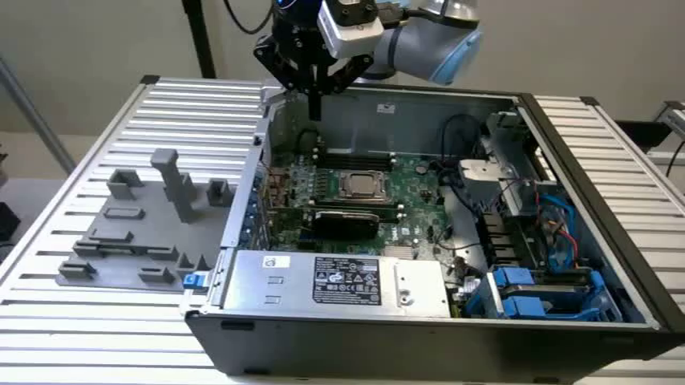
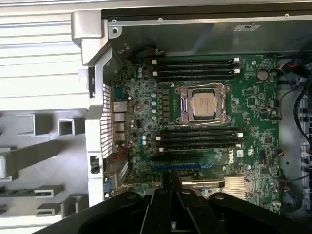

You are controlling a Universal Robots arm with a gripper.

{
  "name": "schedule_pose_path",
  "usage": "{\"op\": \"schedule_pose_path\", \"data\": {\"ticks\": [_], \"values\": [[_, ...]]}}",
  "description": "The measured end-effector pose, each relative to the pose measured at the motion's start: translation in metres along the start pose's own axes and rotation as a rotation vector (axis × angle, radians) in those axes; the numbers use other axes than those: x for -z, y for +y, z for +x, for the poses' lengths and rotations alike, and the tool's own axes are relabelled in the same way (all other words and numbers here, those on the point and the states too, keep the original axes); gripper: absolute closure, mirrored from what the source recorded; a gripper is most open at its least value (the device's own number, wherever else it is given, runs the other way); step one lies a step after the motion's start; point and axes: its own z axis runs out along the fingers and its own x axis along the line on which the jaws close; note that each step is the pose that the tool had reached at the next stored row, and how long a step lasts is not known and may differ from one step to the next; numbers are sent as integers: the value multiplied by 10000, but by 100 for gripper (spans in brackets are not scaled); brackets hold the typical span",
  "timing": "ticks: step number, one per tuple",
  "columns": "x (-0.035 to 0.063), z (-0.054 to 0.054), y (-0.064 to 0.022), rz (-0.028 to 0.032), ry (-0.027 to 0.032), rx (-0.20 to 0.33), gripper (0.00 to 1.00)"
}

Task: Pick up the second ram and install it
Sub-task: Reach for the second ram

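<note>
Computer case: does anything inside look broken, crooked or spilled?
Nothing stands out. The case lies open on its side, the motherboard sits flat inside, cables bunch at the exterior view's right, and the shut gripper hangs above.

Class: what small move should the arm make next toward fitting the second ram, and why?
Probably swing over to the grey holder: the gripper hovers above the open case with fingers shut on nothing, while the second ram seems to sit there.

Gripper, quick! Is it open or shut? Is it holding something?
Gripper: shut, hanging over the open computer case, nothing visibly held.
</note>
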Motion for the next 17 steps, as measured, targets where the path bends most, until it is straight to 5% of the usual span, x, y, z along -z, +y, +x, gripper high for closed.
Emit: {"op": "schedule_pose_path", "data": {"ticks": [12, 17], "values": [[0, 0, -2, 0, 0, 0, 89], [4, 12, -67, 0, 0, 0, 89]]}}
